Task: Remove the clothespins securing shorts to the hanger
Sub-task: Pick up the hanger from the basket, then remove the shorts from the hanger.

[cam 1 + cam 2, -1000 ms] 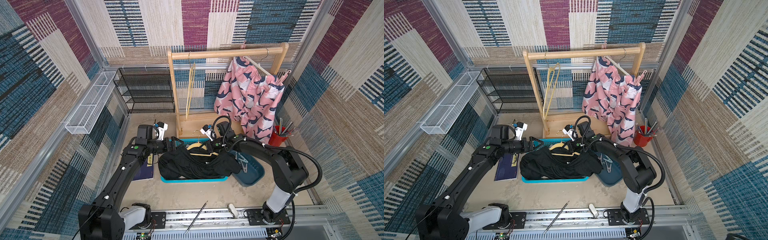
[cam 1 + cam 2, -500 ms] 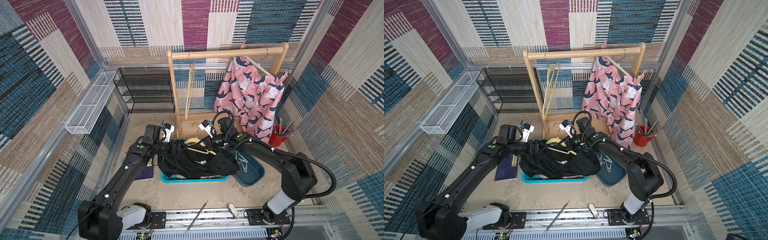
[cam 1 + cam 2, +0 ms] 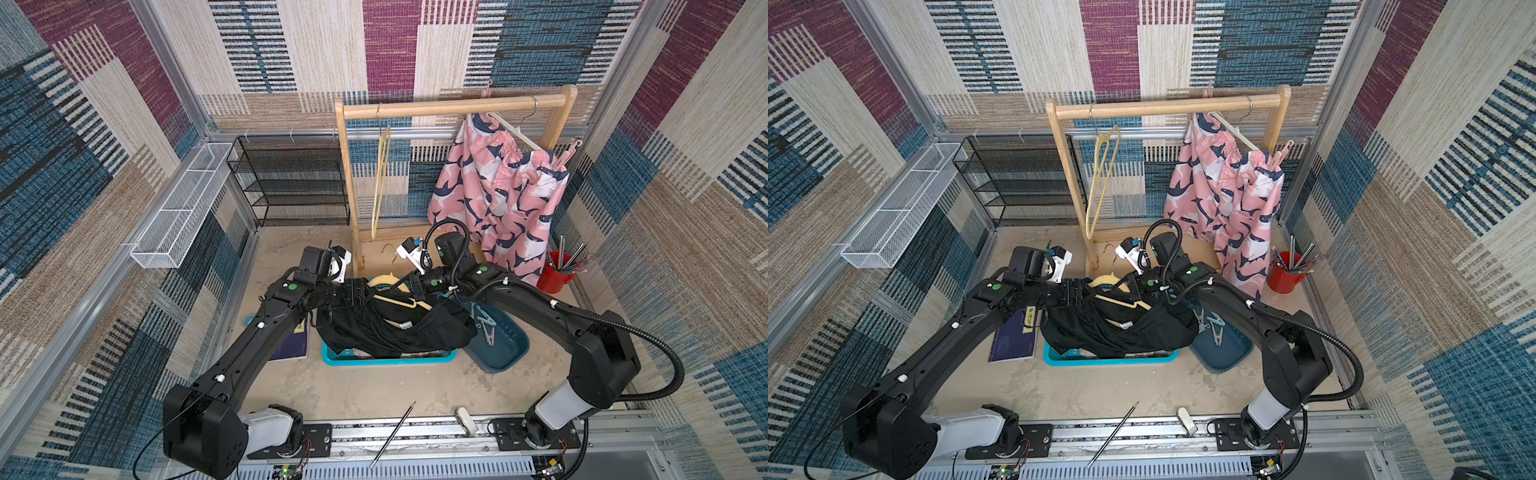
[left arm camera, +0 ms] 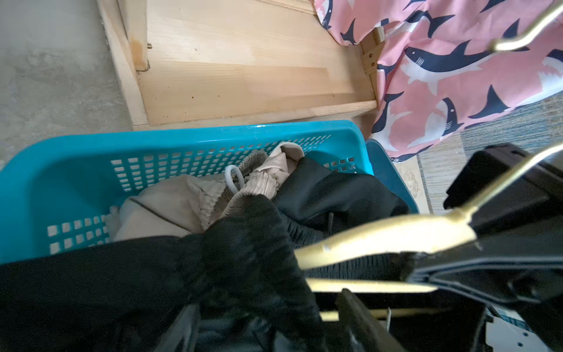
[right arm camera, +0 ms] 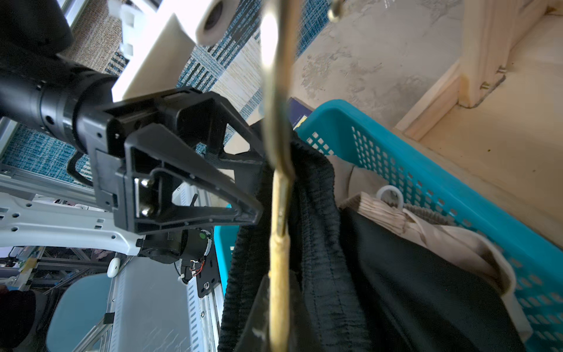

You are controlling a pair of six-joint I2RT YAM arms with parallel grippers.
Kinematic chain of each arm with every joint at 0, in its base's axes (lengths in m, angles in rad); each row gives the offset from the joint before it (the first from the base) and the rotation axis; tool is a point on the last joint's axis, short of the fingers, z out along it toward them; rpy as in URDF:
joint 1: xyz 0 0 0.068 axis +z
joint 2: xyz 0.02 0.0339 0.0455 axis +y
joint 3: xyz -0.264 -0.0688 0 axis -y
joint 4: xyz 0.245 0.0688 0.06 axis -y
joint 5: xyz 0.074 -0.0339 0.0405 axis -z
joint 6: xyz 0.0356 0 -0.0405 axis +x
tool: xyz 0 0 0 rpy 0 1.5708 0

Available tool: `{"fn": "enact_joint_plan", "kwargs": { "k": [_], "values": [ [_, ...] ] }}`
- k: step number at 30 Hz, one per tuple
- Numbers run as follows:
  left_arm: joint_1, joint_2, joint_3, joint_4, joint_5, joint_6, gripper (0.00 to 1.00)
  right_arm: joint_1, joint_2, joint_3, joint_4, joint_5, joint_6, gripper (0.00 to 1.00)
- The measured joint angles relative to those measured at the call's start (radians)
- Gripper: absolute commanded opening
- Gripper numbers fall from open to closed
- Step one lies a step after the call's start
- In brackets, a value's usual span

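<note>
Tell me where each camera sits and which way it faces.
Top views: above the arm bases, looking down on left arm, right arm, wooden rack, teal basket.
Left wrist: over the basket, facing rack and pink shorts; right gripper on the yellow hanger shows.
Right wrist: along the held hanger, facing the left gripper.
Both wrist views share the black shorts, beige shorts and basket.
</note>
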Motion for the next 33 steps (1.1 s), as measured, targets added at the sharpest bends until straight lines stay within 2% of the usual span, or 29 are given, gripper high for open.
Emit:
{"fn": "enact_joint_plan", "kwargs": {
  "k": [7, 14, 25, 33],
  "values": [
    [-0.003, 0.026, 0.001, 0.000, -0.027, -0.012, 0.42, 0.014, -0.003, 0.002, -0.002, 0.022, 0.014, 0.00],
    [-0.004, 0.022, 0.000, 0.009, -0.029, -0.014, 0.01, 0.014, -0.022, 0.010, -0.032, 0.051, 0.014, 0.00],
    [0.003, 0.014, 0.057, -0.057, -0.101, 0.004, 0.00, 0.014, -0.071, -0.051, -0.018, 0.039, -0.010, 0.00],
    [0.046, 0.043, 0.109, -0.082, -0.130, 0.016, 0.00, 0.011, -0.091, -0.125, 0.015, 0.026, -0.048, 0.00]
  ]
}}
